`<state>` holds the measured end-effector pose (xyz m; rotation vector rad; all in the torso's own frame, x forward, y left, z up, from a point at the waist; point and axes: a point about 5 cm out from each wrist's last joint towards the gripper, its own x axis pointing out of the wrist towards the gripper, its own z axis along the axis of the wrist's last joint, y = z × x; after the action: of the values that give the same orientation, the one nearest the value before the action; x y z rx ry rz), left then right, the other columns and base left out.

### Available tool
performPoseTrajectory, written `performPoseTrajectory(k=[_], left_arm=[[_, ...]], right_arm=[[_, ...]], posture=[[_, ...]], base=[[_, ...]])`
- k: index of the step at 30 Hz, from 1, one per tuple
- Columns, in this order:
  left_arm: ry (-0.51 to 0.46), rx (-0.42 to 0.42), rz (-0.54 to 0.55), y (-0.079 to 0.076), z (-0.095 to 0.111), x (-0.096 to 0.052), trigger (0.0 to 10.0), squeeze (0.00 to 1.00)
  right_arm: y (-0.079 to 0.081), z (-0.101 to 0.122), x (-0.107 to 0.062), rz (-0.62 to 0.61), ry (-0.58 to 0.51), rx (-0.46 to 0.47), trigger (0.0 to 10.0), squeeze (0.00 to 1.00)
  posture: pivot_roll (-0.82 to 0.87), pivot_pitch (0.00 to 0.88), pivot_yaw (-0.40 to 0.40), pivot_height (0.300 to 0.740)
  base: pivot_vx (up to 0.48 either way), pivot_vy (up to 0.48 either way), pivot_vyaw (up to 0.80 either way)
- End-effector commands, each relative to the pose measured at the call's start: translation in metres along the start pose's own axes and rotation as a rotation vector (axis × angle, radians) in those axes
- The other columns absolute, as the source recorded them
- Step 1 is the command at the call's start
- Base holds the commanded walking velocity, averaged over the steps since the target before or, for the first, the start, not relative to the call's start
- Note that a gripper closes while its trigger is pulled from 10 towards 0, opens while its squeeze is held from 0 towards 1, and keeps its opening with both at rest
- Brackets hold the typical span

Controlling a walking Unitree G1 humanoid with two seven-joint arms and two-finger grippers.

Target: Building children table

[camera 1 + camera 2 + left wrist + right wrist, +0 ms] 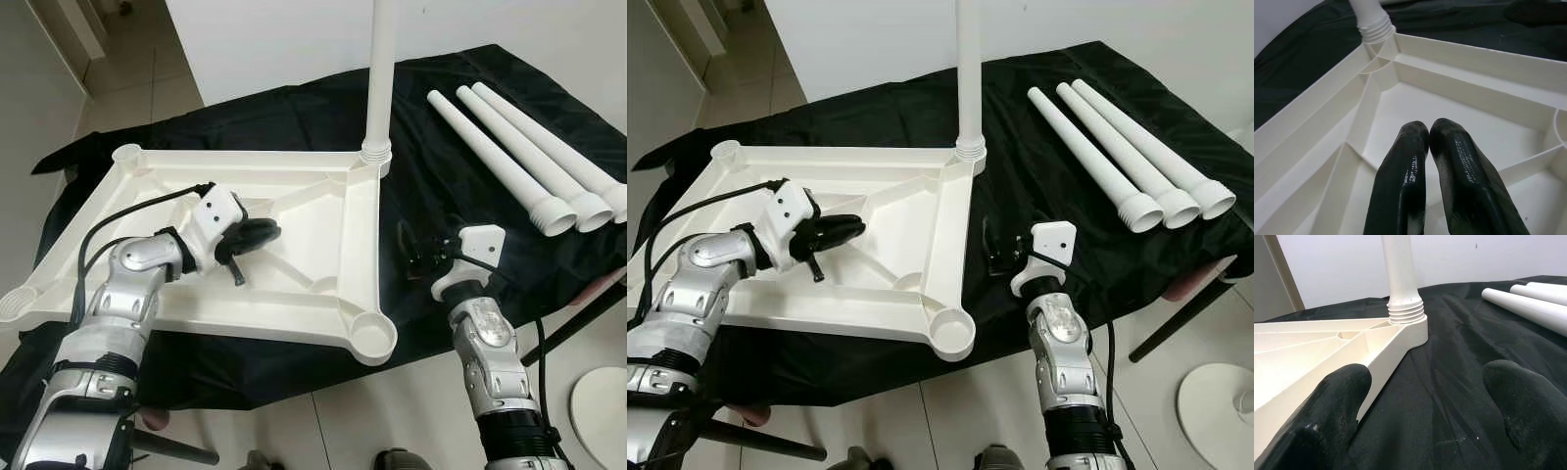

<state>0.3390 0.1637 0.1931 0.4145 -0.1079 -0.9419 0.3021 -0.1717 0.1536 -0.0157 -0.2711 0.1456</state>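
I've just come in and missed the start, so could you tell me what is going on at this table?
The robot is putting together a white children's table. The tabletop lies upside down on a black cloth, with one leg standing in a corner socket. Three loose legs lie on the cloth beside it. The left gripper is shut over the tabletop's ribbed underside, holding nothing. The right gripper is open, low over the cloth beside the tabletop's edge.

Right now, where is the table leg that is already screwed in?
In the left eye view, the attached leg stands upright in the far right corner socket of the upturned white tabletop, left of the three loose legs lying on the black cloth.
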Motion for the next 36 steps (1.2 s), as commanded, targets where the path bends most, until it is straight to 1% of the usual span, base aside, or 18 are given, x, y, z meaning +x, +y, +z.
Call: performPoseTrajectory(k=[1,4,7,10,12,13,15,18,19,21,22,23,25,26,28,30,34,36], left_arm=[[0.014,-0.029,0.018,0.004,-0.004,-0.015,10.0,0.00],[0.001,-0.045,0.044,0.002,-0.002,-0.028,10.0,0.00],[-0.002,-0.100,0.046,-0.001,-0.004,-0.044,10.0,0.00],[0.006,-0.109,0.044,-0.003,-0.005,-0.048,10.0,0.00],[0.031,-0.098,0.049,-0.012,-0.009,-0.059,10.0,0.00],[0.031,-0.098,0.049,-0.012,-0.009,-0.059,10.0,0.00],[0.033,-0.113,0.082,-0.020,-0.010,-0.068,10.0,0.00],[0.017,-0.140,0.122,-0.025,-0.007,-0.072,10.0,0.00],[0.017,-0.165,0.156,-0.030,-0.007,-0.073,10.0,0.00],[0.018,-0.152,0.189,-0.044,-0.004,-0.072,10.0,0.00],[0.018,-0.152,0.189,-0.044,-0.004,-0.072,10.0,0.00],[0.016,-0.186,0.172,-0.053,-0.005,-0.070,10.0,0.00],[0.012,-0.217,0.149,-0.065,-0.005,-0.066,10.0,0.00],[0.012,-0.217,0.149,-0.065,-0.005,-0.066,10.0,0.00],[0.019,-0.219,0.097,-0.086,-0.007,-0.056,10.0,0.00],[0.032,-0.218,0.070,-0.097,-0.009,-0.049,10.0,0.00],[0.040,-0.238,0.067,-0.103,-0.009,-0.043,10.0,0.00],[0.056,-0.220,0.056,-0.108,-0.012,-0.038,10.0,0.00]], right_arm=[[0.002,-0.002,-0.001,-0.002,-0.002,0.011,10.0,0.00],[0.001,-0.001,-0.002,-0.009,-0.006,0.014,10.0,0.00],[-0.005,0.001,0.001,-0.031,-0.013,0.015,10.0,0.00],[-0.007,0.002,0.002,-0.045,-0.017,0.020,10.0,0.00],[-0.010,0.005,0.005,-0.061,-0.023,0.035,10.0,0.00],[-0.010,0.005,0.005,-0.061,-0.023,0.035,10.0,0.00],[-0.011,0.008,0.008,-0.080,-0.023,0.028,10.0,0.00],[-0.012,0.009,0.010,-0.094,-0.018,0.022,10.0,0.00],[-0.010,0.007,0.011,-0.103,0.021,0.025,10.0,0.00],[-0.006,0.006,0.013,-0.141,0.074,0.044,10.0,0.00],[-0.006,0.006,0.013,-0.141,0.074,0.044,10.0,0.00],[-0.003,0.006,0.014,-0.143,0.081,0.042,10.0,0.00],[0.000,0.009,0.015,-0.135,0.069,0.024,10.0,0.00],[0.000,0.009,0.015,-0.135,0.069,0.024,10.0,0.00],[0.004,0.013,0.017,-0.104,0.041,0.020,10.0,0.00],[0.005,0.016,0.019,-0.092,0.026,0.021,10.0,0.00],[0.004,0.019,0.023,-0.090,0.031,0.017,10.0,0.00],[0.002,0.023,0.026,-0.086,0.025,0.014,10.0,0.00]], posture=[[-0.07,0.104,0.139,0.740],[-0.06,0.108,0.135,0.740],[-0.06,0.109,0.125,0.740],[-0.06,0.109,0.125,0.740],[-0.05,0.103,0.121,0.740],[-0.05,0.103,0.121,0.740],[-0.05,0.101,0.115,0.740],[-0.05,0.102,0.114,0.740],[-0.05,0.108,0.104,0.740],[-0.04,0.109,0.092,0.740],[-0.04,0.109,0.092,0.740],[-0.04,0.112,0.083,0.740],[-0.04,0.111,0.071,0.740],[-0.04,0.111,0.071,0.740],[-0.04,0.110,0.054,0.740],[-0.04,0.109,0.047,0.740],[-0.04,0.107,0.037,0.740],[-0.04,0.105,0.030,0.740]], base=[[0.000,0.000,0.00],[0.000,0.000,0.00],[0.000,0.000,0.00],[0.000,0.000,0.00],[0.000,0.000,0.00],[0.000,0.000,0.00],[0.000,0.000,0.00],[0.000,0.000,0.00],[0.000,0.000,0.00],[0.000,0.000,0.00],[0.000,0.000,0.00],[0.000,0.000,0.00],[0.000,0.000,0.00],[0.000,0.000,0.00],[0.000,0.000,0.00],[0.000,0.000,0.00],[0.000,0.000,0.00],[0.000,0.000,0.00]])
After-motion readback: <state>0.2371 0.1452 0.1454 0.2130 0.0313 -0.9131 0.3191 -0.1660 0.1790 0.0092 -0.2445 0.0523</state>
